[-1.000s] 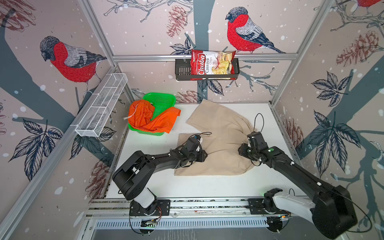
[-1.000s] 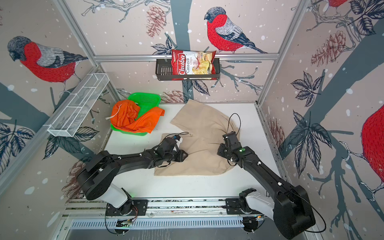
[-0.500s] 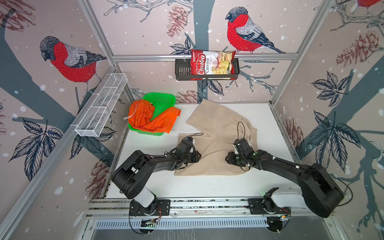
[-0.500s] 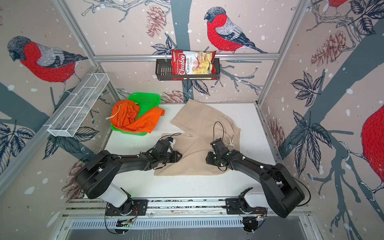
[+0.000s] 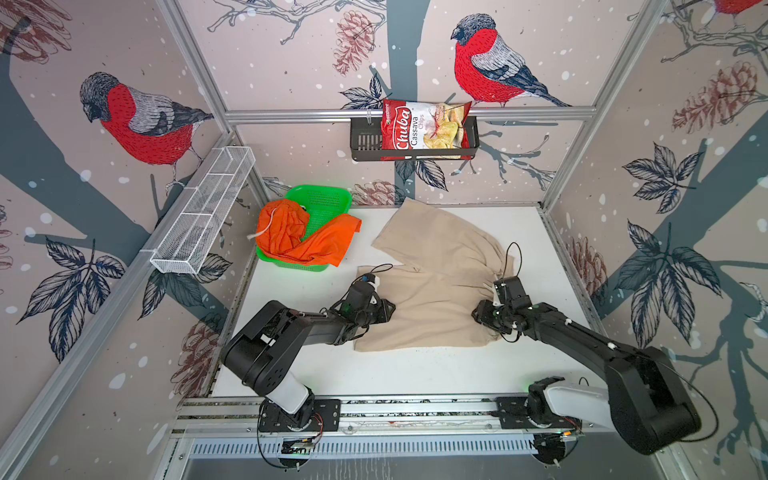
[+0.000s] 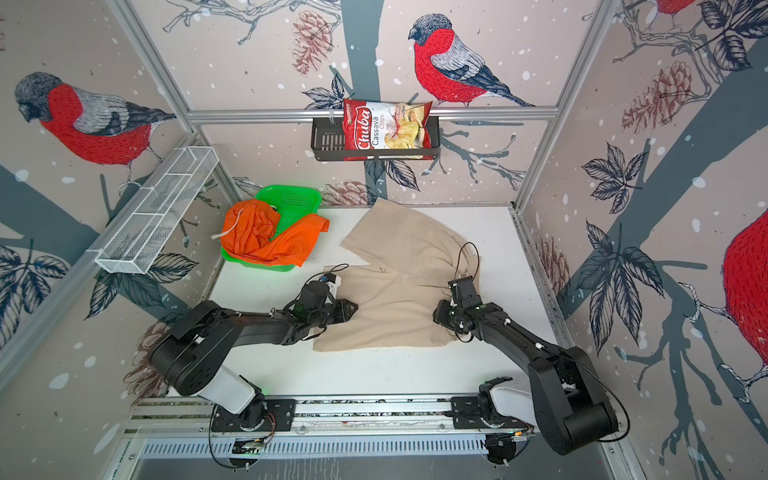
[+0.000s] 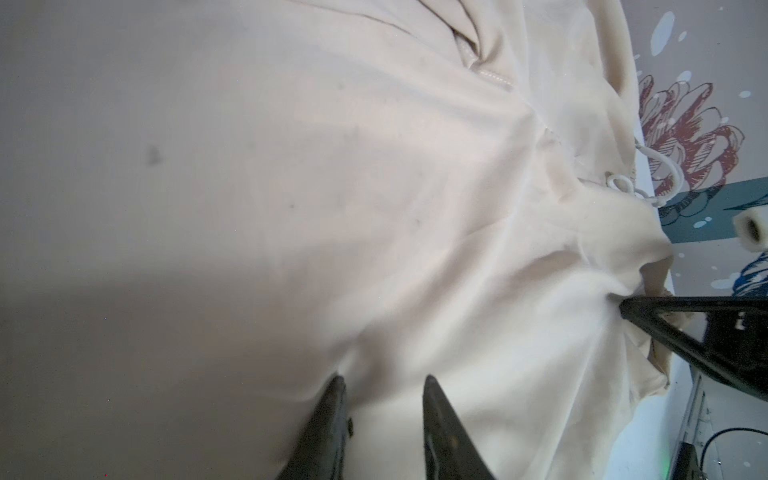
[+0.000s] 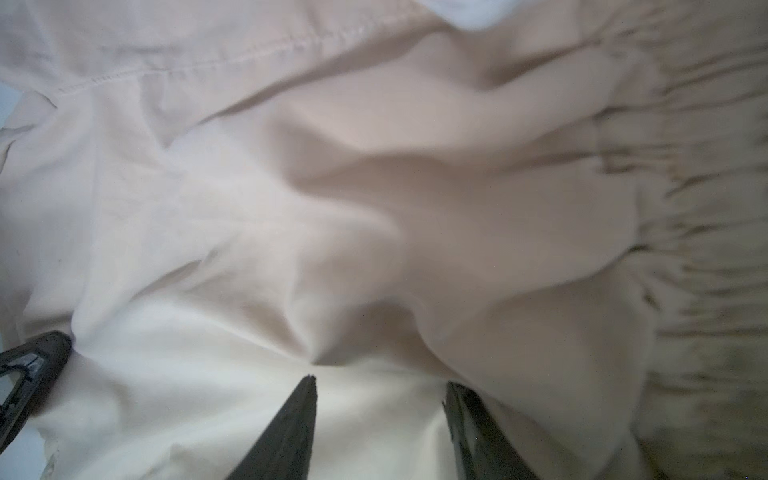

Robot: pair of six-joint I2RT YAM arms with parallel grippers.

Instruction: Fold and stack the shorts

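Observation:
The beige shorts (image 5: 436,266) (image 6: 399,266) lie spread on the white table, with the near leg toward the front. My left gripper (image 5: 390,309) (image 6: 354,308) rests on that leg's left edge. Its jaws stand apart (image 7: 384,380) with cloth lying between them. My right gripper (image 5: 478,316) (image 6: 437,316) presses on the waist side at the right. It is open too (image 8: 380,384), over rumpled beige fabric. The orange shorts (image 5: 299,237) (image 6: 266,239) lie crumpled in the green basket (image 5: 328,199) at the back left and spill over its rim.
A white wire shelf (image 5: 203,216) juts from the left wall. A black rack holding a chips bag (image 5: 424,129) hangs on the back wall. Bare white table (image 5: 415,374) shows in front of the shorts, up to the arm rail.
My right gripper pushed left into the waist side, then eased back right, and its jaws widened a little. My left gripper slid slightly toward the front left while its jaws narrowed.

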